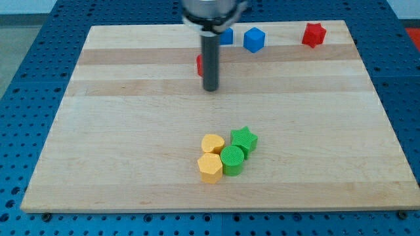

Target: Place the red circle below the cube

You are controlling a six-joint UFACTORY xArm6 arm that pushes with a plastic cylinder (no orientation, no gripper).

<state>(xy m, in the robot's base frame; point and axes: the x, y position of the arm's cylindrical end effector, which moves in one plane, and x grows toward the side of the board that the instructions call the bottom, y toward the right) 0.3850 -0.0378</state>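
My tip (210, 88) stands on the board in the upper middle of the view. The red circle (199, 65) is mostly hidden behind the rod, only its left edge showing just left of and above the tip. The blue cube (254, 39) sits near the top edge, up and to the right of the tip. A second blue block (226, 36), shape unclear, peeks out to the right of the rod, left of the cube.
A red star (314, 34) lies at the top right. Low in the middle is a cluster: a yellow heart (212, 143), a yellow hexagon (210, 167), a green circle (231, 159) and a green star (244, 139). The wooden board (98, 131) ends on all sides.
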